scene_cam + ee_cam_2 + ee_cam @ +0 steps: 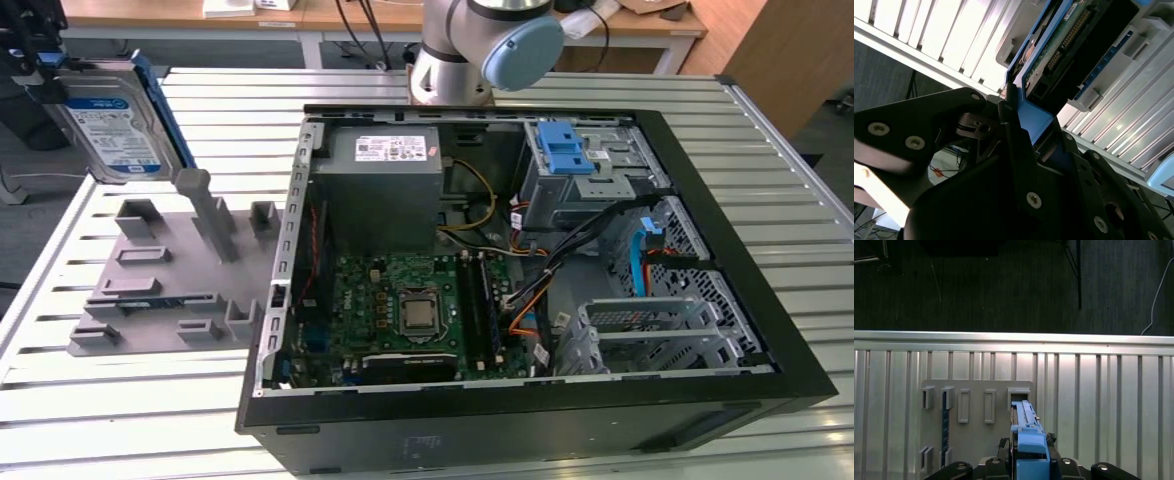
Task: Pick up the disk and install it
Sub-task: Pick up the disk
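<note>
In the exterior view, the hand [47,70] sits at the view's upper left, clamped on the top of the disk [114,125]. The disk hangs upright with its label facing the camera, raised over the grey holder [147,290] on the slatted counter [747,160]. The open computer case [534,260] stands just beside the holder, on the exterior view's right, well apart from the disk.

In the second wrist view, I see the hand [1021,117] closed on the disk's [1064,45] blue frame, with the circuit-board side showing.

In the first wrist view, the disk [1029,440] shows edge-on in the hand [1029,457], above 1 slot of the holder [974,440].
</note>
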`<state>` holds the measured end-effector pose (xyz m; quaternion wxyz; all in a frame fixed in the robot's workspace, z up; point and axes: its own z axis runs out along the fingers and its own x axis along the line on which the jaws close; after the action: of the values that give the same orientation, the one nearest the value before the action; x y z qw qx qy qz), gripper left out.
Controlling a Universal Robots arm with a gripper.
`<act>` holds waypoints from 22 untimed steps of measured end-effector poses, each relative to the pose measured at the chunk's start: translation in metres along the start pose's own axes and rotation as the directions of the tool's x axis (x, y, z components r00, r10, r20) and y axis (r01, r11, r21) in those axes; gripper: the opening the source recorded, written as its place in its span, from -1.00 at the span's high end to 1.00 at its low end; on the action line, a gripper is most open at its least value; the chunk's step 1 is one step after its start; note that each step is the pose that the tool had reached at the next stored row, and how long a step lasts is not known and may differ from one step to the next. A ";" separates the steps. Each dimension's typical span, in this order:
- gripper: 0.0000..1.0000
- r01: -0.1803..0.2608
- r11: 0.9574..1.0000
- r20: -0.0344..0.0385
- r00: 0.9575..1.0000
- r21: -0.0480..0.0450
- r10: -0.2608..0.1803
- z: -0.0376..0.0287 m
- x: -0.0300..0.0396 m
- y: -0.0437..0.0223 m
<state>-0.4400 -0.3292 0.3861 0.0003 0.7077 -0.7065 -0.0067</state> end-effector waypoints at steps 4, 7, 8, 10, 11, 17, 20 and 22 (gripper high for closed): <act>0.27 0.000 1.000 0.000 1.000 0.000 0.000 -0.0021 0.0000 0.0000; 0.27 0.000 1.000 0.000 1.000 0.000 0.000 -0.0040 0.0000 0.0000; 0.27 0.000 1.000 0.000 1.000 0.000 0.000 -0.0046 0.0000 0.0001; 0.27 0.000 1.000 0.000 1.000 0.000 0.000 -0.0061 -0.0001 0.0001; 0.27 0.000 1.000 0.000 1.000 0.000 0.000 -0.0070 -0.0001 0.0001; 0.27 0.000 1.000 0.000 1.000 0.000 0.000 -0.0142 -0.0001 0.0001; 0.27 0.000 1.000 0.000 1.000 0.000 0.000 -0.0182 -0.0002 0.0002; 0.27 0.000 1.000 0.000 1.000 0.000 0.000 -0.0207 -0.0002 0.0002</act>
<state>-0.4400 -0.3292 0.4068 0.0003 0.7077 -0.7065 -0.0067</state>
